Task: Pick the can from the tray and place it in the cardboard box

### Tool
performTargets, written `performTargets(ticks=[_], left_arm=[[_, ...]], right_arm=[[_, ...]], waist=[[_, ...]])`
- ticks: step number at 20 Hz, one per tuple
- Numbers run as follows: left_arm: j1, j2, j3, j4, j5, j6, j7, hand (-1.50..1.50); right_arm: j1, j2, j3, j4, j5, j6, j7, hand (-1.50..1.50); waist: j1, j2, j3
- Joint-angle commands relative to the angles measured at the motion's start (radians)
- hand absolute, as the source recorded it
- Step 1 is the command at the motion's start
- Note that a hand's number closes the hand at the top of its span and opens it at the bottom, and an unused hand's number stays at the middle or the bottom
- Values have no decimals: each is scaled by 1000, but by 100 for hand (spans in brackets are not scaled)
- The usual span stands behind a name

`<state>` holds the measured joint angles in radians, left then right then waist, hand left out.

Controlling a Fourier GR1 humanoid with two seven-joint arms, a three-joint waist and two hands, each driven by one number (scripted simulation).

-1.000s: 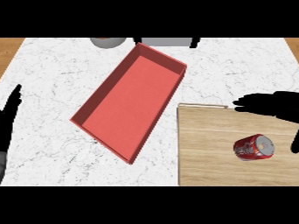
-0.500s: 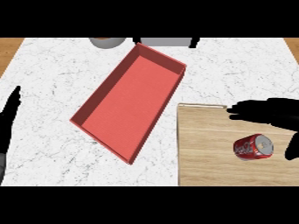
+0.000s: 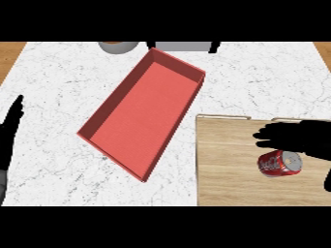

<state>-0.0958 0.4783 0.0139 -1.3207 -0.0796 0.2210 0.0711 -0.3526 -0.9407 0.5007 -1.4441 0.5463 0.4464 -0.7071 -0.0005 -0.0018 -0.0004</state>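
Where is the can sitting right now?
In the head view the can stands upright on the wooden tray at the lower right, next to the right hand and to the right of the red box.

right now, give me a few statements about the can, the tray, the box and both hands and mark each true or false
1. The red can stands upright on the wooden tray. True.
2. The can is inside the red box. False: it is on the tray, outside the box.
3. The right hand is above the tray, close by the can, fingers spread. True.
4. The left hand is curled round the can. False: it rests open at the view's left edge, far from the can.
5. The tray lies left of the box. False: it lies to the box's right, at the lower right of the view.
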Motion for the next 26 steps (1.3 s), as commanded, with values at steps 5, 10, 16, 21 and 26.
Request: performTargets(ticks=[5,10,16,21,26], left_arm=[[38,-11,40,-29,-21,-13,-12,0],[2,-22,70,41,-16,-52,-46,0],[13,-59,34,-75,-73,-28,48,0],[-20,-21,65,-13,-53,-61,9,0],[7,-34,69,-4,-54,-60,-21,0]], right_arm=[[63,101,25,-66,99,80,142,-150],[53,164,-53,10,148,-62,43,150],[66,209,-132,46,207,-168,1,150],[3,404,-194,231,240,-249,320,150],[-73,507,-272,347,301,-393,503,150]], waist=[[3,1,0],[1,3,0],[3,2,1],[13,10,1],[19,8,1]])
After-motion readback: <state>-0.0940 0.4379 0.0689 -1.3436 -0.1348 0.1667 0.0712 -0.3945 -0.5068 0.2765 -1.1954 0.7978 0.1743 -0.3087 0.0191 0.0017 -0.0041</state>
